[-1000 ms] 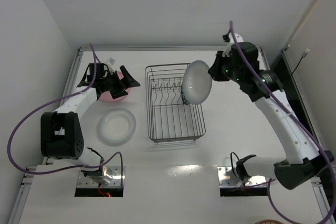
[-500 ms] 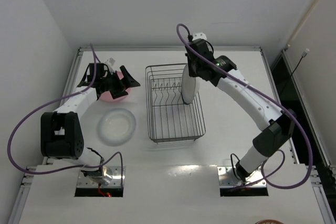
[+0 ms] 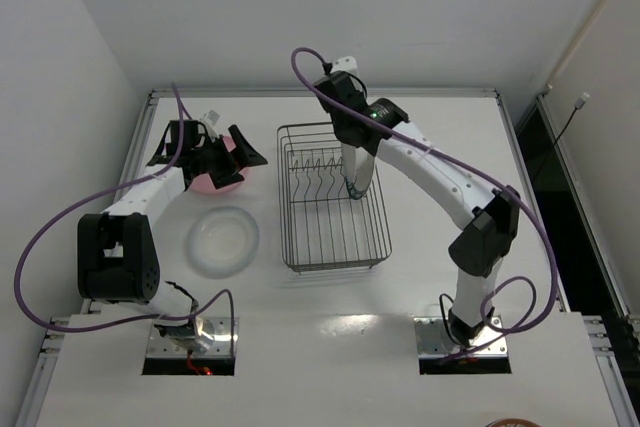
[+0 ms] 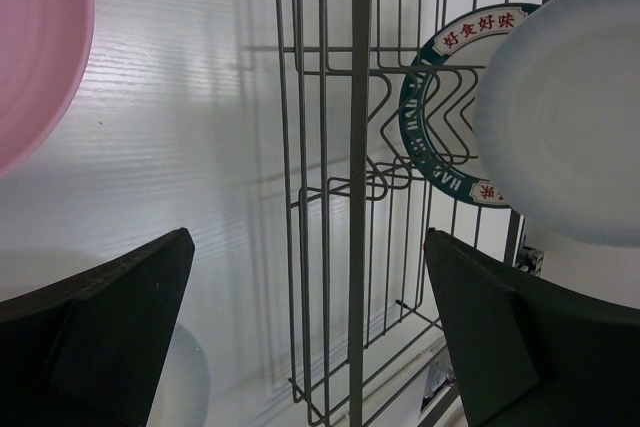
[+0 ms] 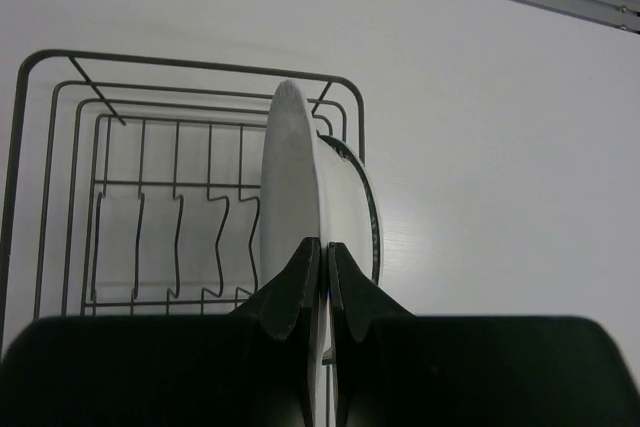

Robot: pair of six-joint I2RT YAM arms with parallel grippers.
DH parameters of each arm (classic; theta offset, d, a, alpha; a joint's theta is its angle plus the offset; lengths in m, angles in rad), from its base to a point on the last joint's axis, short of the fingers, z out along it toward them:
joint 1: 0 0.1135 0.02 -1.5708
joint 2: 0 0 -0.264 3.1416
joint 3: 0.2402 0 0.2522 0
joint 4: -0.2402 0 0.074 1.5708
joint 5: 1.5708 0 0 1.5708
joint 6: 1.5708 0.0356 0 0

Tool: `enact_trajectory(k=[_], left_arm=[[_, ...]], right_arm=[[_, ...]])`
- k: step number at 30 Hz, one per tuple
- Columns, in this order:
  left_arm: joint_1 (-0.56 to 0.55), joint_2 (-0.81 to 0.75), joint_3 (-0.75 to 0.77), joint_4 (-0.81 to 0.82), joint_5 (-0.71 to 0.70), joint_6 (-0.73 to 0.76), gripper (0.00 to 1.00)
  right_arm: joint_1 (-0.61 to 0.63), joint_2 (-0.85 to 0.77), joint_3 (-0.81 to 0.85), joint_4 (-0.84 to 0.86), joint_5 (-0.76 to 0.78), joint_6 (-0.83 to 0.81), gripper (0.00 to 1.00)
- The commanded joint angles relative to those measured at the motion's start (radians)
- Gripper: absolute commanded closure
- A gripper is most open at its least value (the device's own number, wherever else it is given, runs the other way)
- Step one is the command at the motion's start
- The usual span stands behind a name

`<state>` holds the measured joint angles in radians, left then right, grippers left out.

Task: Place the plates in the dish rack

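Note:
My right gripper point(image 5: 325, 257) is shut on the rim of a plain white plate point(image 5: 290, 182), held upright and edge-on over the far right part of the dish rack point(image 3: 335, 232). Right beside it, the white plate with the dark patterned rim point(image 5: 368, 209) stands in the rack. I cannot tell whether the held plate rests on the wires. The left wrist view shows both plates, the plain white plate point(image 4: 570, 117) in front of the patterned plate point(image 4: 440, 117). My left gripper point(image 3: 238, 161) stands open and empty over the pink plate point(image 3: 212, 183). Another translucent white plate point(image 3: 222, 240) lies flat on the table.
The rack's divider prongs point(image 5: 180, 217) left of the held plate stand free. The right arm point(image 3: 440, 177) arches over the rack's right side. Walls bound the table at the left and the back. The pink plate point(image 4: 40, 37) shows at the upper left of the left wrist view.
The right arm has swung left over the rack and turned the white plate from tilted to upright and edge-on beside the patterned plate. The left arm has not moved.

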<state>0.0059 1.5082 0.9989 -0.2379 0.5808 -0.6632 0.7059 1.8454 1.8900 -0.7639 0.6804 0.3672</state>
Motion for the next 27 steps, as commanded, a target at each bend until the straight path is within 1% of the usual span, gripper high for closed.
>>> enact_trajectory(k=[1, 5, 9, 17, 27], left_arm=[[0.006, -0.003, 0.000, 0.026, 0.022, -0.004, 0.00], [0.006, -0.003, 0.000, 0.035, 0.022, -0.013, 0.00], [0.006, -0.003, 0.000, 0.035, 0.031, -0.013, 0.00], [0.006, -0.003, 0.000, 0.035, 0.031, -0.013, 0.00], [0.006, -0.003, 0.000, 0.035, 0.031, -0.013, 0.00]], right_arm=[[0.018, -0.003, 0.020, 0.058, 0.064, -0.028, 1.00], [0.049, -0.003, -0.023, 0.077, 0.106, -0.028, 1.00], [0.070, 0.006, -0.023, 0.077, 0.151, -0.028, 1.00], [0.089, 0.040, -0.034, 0.066, 0.162, -0.025, 1.00], [0.069, 0.060, -0.107, 0.057, 0.028, 0.070, 1.00]])
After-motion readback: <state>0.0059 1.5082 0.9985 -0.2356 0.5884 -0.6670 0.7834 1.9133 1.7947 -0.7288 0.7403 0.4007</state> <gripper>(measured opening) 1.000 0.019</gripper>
